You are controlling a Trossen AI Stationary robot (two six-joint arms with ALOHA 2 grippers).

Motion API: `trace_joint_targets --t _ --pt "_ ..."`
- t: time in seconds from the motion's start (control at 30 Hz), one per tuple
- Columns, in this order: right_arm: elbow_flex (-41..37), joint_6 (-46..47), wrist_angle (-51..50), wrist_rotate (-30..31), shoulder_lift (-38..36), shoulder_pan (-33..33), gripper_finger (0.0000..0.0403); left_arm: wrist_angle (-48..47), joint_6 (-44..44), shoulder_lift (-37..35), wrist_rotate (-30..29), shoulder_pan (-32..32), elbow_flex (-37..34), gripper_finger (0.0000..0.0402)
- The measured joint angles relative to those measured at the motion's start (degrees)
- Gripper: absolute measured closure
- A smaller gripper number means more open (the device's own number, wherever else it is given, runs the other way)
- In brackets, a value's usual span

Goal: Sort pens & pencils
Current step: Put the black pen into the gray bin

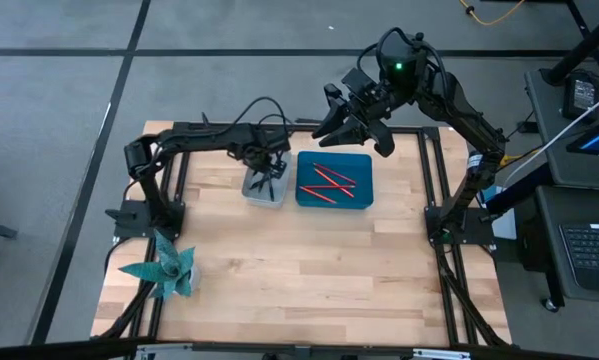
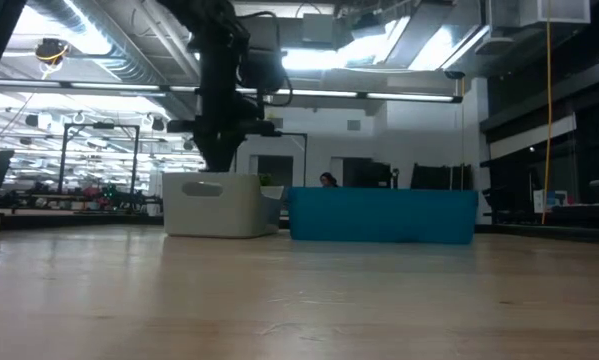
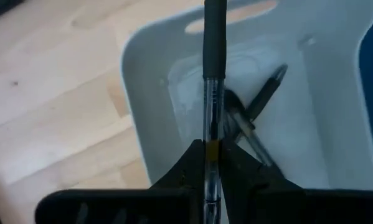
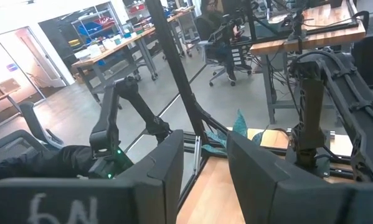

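Nearly done: red pencils (image 1: 329, 184) lie in the blue tray (image 1: 364, 163), pens (image 3: 258, 106) in the white bin (image 3: 142, 124), left gripper (image 3: 212, 163) clamps a last pen (image 3: 213, 68) above it, right gripper (image 1: 354, 125) empty, fingers apart, beyond the tray
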Motion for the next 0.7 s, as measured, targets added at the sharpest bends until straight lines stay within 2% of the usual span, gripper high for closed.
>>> trace_joint_targets --t 0.37,0.7 --pt "0.0 0.0 0.19 0.01 0.0 0.0 0.0279 5.05 -1.37 0.0 1.31 -1.29 -5.0 0.0378" --pt "0.0 0.01 0.52 0.02 0.0 0.0 0.0279 5.36 -1.59 0.0 1.89 -3.11 -5.14 0.0379"
